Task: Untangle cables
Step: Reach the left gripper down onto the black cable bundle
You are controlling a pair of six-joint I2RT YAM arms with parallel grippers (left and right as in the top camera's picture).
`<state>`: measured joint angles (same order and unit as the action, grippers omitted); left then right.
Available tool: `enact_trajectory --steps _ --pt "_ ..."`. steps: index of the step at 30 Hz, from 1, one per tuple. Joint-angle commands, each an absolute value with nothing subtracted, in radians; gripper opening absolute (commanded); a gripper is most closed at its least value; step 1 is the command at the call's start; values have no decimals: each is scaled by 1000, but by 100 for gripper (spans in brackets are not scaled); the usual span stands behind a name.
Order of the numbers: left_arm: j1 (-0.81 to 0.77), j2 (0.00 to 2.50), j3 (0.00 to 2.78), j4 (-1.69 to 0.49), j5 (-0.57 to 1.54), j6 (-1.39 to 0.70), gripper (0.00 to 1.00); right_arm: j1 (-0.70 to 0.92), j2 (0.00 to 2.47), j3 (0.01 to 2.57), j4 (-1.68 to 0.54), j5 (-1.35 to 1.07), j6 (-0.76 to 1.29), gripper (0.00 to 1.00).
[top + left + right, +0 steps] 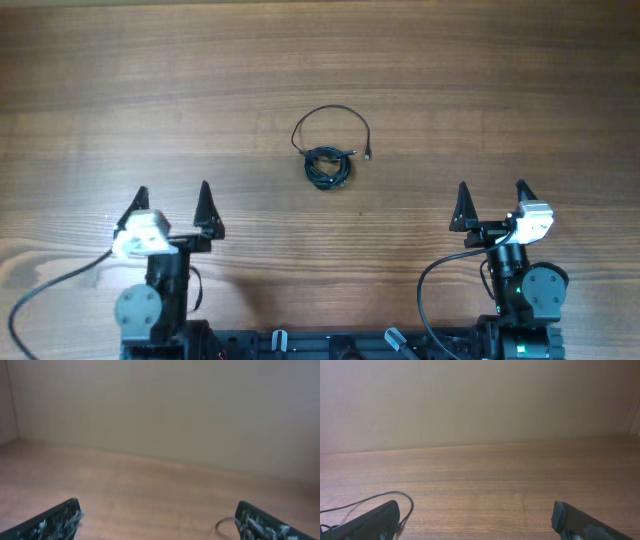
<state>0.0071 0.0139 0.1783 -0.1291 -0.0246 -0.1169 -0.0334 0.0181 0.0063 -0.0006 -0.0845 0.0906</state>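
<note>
The cables (329, 160) are thin black cords on the wooden table, near the middle. They form a small tight bundle with one larger loop above it and a tiny plug at the right. My left gripper (172, 196) is open and empty, near the front left, well apart from the cables. My right gripper (491, 194) is open and empty, near the front right. A bit of cable loop (225, 523) shows by the right finger in the left wrist view. A cable loop (395, 497) shows at the left in the right wrist view.
A plain beige wall (480, 400) rises beyond the far table edge. Thicker black cables (50, 285) run from the arm bases at the front. The wooden table top (500, 90) extends all around the bundle.
</note>
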Motion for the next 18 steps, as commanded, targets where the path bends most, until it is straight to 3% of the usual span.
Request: enact_trajectory --steps 1,7,12,14,18 --pt "9 12 358 -273 -4 -348 100 -27 5 5 2 -70 107 100" --pt "9 297 618 -360 66 -549 100 -27 5 5 2 -70 107 100" --pt "9 762 947 -450 405 -469 100 -27 5 5 2 -70 107 100" --pt "9 962 1123 -673 419 -405 100 -27 5 5 2 -70 107 100" --pt "9 1171 1191 -728 466 -411 100 -27 5 5 2 -70 107 100"
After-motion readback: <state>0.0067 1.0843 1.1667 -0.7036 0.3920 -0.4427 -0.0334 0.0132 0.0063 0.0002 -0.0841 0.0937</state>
